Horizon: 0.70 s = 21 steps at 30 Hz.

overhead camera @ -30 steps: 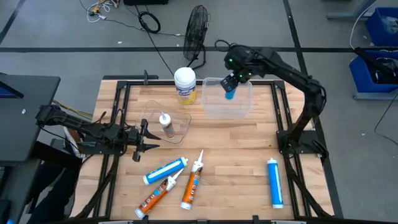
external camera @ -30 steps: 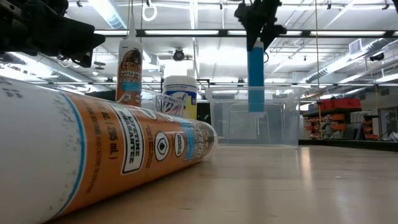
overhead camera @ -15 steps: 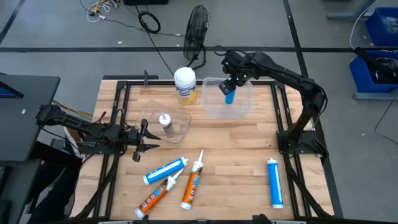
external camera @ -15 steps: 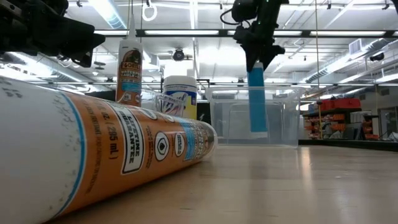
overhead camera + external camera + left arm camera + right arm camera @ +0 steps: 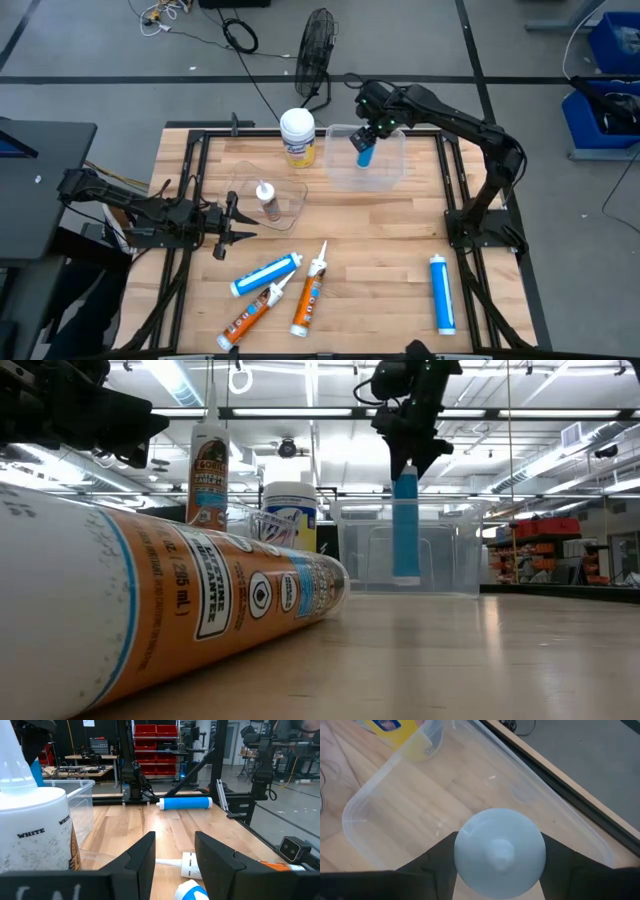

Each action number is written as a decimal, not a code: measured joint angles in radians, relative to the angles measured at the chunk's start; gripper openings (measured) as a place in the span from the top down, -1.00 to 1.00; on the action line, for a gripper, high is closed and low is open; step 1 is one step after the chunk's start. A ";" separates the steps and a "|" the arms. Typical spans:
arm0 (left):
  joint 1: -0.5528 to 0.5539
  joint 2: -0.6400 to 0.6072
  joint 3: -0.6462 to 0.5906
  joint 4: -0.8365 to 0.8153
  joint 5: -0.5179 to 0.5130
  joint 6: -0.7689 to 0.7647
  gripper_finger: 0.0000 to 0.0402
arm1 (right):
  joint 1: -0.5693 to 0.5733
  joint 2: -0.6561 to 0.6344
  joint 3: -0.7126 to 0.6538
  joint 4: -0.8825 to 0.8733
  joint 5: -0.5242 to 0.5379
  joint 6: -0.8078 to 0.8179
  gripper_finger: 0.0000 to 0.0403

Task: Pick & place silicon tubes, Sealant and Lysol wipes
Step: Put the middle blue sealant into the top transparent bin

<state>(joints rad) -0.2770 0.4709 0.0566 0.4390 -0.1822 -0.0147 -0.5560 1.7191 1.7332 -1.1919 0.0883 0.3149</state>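
My right hand is clenched on a blue tube and holds it upright, nozzle end up, over the clear bin at the far side of the counter. I judge this is the placing step. Next I should lower the tube inside the bin walls, then let go. The Lysol wipes stand just beside the bin. My left hand waits at the left edge, its fingers a little apart, grasping nothing
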 joint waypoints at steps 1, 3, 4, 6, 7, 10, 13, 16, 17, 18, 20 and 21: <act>0.000 0.000 0.000 0.000 0.000 0.000 0.29 | 0.000 0.001 0.000 0.008 0.000 -0.002 -0.05; 0.000 0.000 0.000 0.000 0.000 0.000 0.29 | 0.000 0.001 0.000 0.017 -0.001 -0.006 -0.05; 0.000 0.000 0.000 0.000 0.000 0.000 0.29 | 0.000 0.001 0.000 0.015 -0.001 -0.006 -0.05; 0.000 0.000 0.000 0.000 0.000 0.000 0.29 | -0.001 0.004 0.000 0.014 -0.003 -0.006 -0.05; 0.000 0.000 0.000 0.000 0.000 0.000 0.29 | -0.001 0.006 0.000 0.016 -0.004 -0.006 -0.05; 0.000 0.000 0.000 0.000 0.000 0.000 0.29 | -0.002 0.013 -0.004 0.018 -0.016 -0.005 -0.05; 0.000 0.000 0.000 0.000 0.000 0.000 0.29 | -0.002 0.016 -0.027 0.042 -0.023 -0.007 -0.07; 0.000 0.000 0.000 0.000 0.000 0.000 0.29 | -0.005 0.017 -0.054 0.077 -0.037 -0.008 -0.09; 0.000 0.000 0.000 0.000 0.000 0.000 0.29 | -0.007 0.015 -0.060 0.081 -0.043 -0.010 -0.09; 0.000 0.000 0.000 0.000 0.000 0.000 0.29 | -0.009 0.015 -0.063 0.083 -0.046 -0.011 -0.08; 0.000 0.000 0.000 0.000 0.000 0.000 0.29 | -0.011 0.014 -0.066 0.086 -0.048 -0.017 -0.07; 0.000 0.000 0.000 0.000 0.000 0.000 0.29 | -0.011 0.014 -0.066 0.087 -0.049 -0.018 -0.07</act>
<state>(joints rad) -0.2768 0.4709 0.0566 0.4393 -0.1822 -0.0147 -0.5667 1.7336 1.6673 -1.1050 0.0396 0.2965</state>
